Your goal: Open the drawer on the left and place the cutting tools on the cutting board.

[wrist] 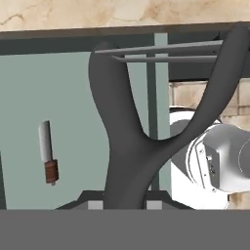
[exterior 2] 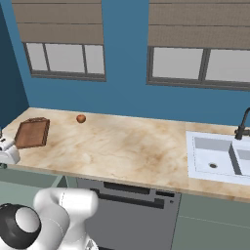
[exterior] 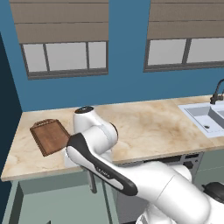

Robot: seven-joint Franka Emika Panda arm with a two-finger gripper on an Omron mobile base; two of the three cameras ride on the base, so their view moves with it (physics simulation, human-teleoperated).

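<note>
In the hand view the end effector (wrist: 124, 205) is closed narrow on the stem of a dark grey forked tool (wrist: 122, 146), whose two prongs spread away from the camera. Just beyond, the drawer (wrist: 73, 107) stands open, and a small knife (wrist: 48, 152) with a pale blade and brown handle lies on its sage floor, well apart from the held tool.

The step in hand looks like carrying the first of the cutting tools out of the drawer. The next move calls for lifting the forked tool clear of the drawer front and the lip of the surface (exterior: 144, 127), then swinging it up and across to the cutting board (exterior: 49, 135). The prongs are long and could catch on that lip. The knife would be left for a second trip.

The board lies near the surface's left end, with nothing on it. A small orange-red ball (exterior 2: 81, 118) sits further back. Below the marble is a dark panel (exterior 2: 132, 205) with a bar handle. At the far right are a white sink (exterior 2: 215, 156) and black faucet (exterior 2: 242, 124), and behind them a blue wall with shaded windows (exterior 2: 66, 58).
</note>
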